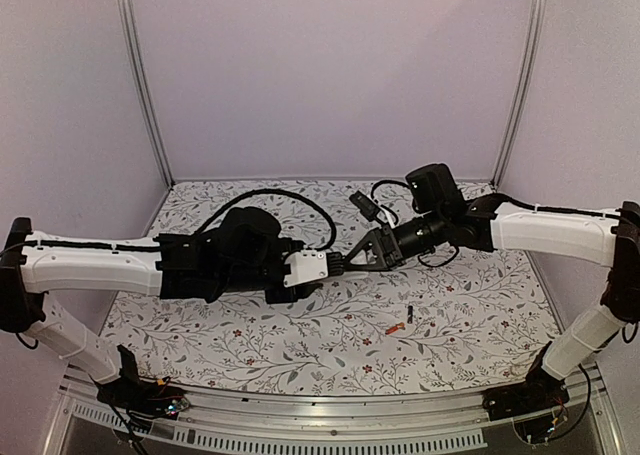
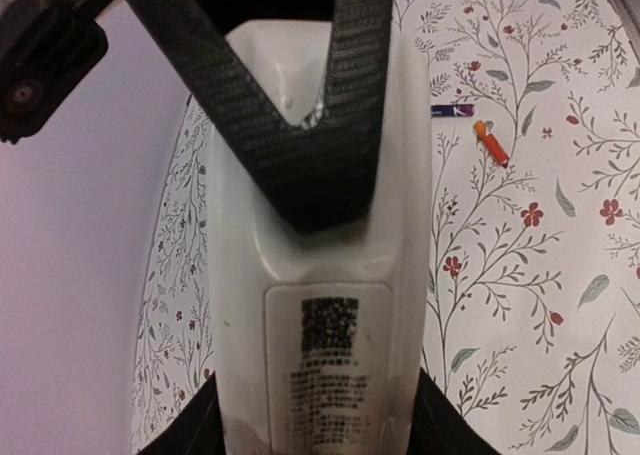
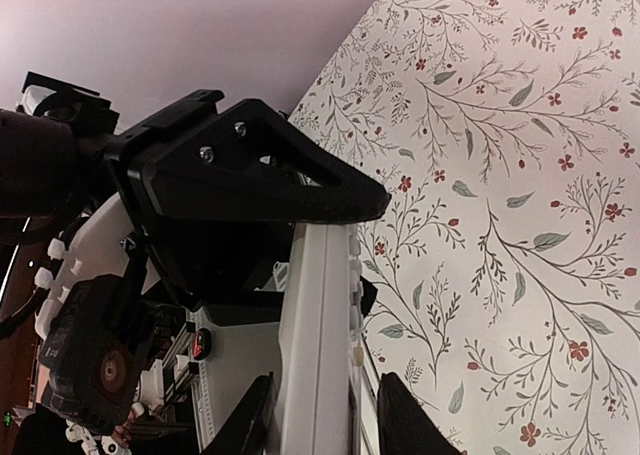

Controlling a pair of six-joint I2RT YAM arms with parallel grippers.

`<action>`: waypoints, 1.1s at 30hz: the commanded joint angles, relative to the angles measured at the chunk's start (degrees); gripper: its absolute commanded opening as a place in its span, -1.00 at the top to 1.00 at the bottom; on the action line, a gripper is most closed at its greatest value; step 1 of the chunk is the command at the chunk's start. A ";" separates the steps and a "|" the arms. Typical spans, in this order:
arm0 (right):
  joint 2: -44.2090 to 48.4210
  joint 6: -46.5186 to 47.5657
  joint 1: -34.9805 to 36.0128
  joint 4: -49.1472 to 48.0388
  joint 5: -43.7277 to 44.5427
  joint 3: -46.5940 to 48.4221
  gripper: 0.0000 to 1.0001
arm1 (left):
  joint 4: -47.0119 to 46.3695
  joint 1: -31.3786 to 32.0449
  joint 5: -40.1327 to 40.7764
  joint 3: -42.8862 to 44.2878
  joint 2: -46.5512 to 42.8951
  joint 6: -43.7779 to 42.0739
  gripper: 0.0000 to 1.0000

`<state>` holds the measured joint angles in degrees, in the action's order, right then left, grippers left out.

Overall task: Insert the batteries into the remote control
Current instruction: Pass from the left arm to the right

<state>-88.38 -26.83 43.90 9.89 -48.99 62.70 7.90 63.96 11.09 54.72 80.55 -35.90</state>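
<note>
Two loose cells are lying on the floral table (image 1: 480,305): the black battery (image 1: 409,314) and the orange-red battery (image 1: 393,329), just beside each other and seemingly not touching, toward the near edge and right of centre. In the top view the black battery is pointing roughly front to back, while the orange-red battery is lying more nearly across, slightly slanted. Both are sitting nearer the robot than either gripper and well below them, on the right arm's side, so the right arm is judged the nearer one for a pick. The remote control (image 1: 312,266) is hanging in the air over mid-table with its long axis running left to right. The left gripper (image 1: 285,273) is clamping it across its width at one end, with the labelled back facing the left wrist camera. The right gripper (image 1: 365,255) is meeting the other end, its jaws straddling the remote control's thin edge in the right wrist view. Whether they are actually pressing on it cannot be told; one finger appears to be touching and the other looks slightly off. Judgement: the right gripper needs to be free of the remote control and travelling down and toward the near edge, turning to cross a battery's long axis. Whether the battery bay is uncovered is not readable from these views.
</note>
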 commanded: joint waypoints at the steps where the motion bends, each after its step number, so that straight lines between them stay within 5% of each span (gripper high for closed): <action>1: -1.73 2.45 0.50 3.40 -0.11 2.05 0.34 | 0.71 0.46 -2.40 2.38 1.42 -1.55 0.32; 4: -2.21 3.44 0.73 4.73 0.16 2.40 0.42 | 0.88 0.38 -2.68 2.56 1.79 -1.95 0.32; 8: -2.36 4.35 0.75 5.39 0.58 2.34 0.83 | 0.70 -0.21 -1.98 2.88 2.27 -1.31 0.25; 10: -2.28 4.42 0.80 5.36 1.18 2.33 0.99 | -0.02 -0.86 -0.91 2.87 2.44 0.44 0.04; 14: -1.53 3.44 -0.13 2.17 3.14 0.88 1.00 | -2.63 -2.90 0.86 2.11 1.40 8.72 -0.55; 16: -0.85 0.32 -1.68 -2.85 3.80 -1.07 1.00 | -3.56 -3.85 1.81 1.39 0.24 13.04 -0.66; 20: 0.88 -5.81 -4.60 -12.24 7.26 -4.59 1.00 | -6.19 -7.00 2.51 -0.88 -3.22 24.86 -0.73; 26: 1.06 -11.33 -5.96 -18.26 11.75 -6.88 1.00 | -6.79 -15.86 -9.04 -1.70 -5.55 53.54 -0.69; 33: -1.86 -15.09 -6.04 -18.72 12.22 -6.46 1.00 | -9.33 -16.61 -17.86 1.25 2.07 73.43 -0.52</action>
<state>-89.14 -38.57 37.85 -5.89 -38.00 56.34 -0.40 47.24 0.36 54.39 77.71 21.61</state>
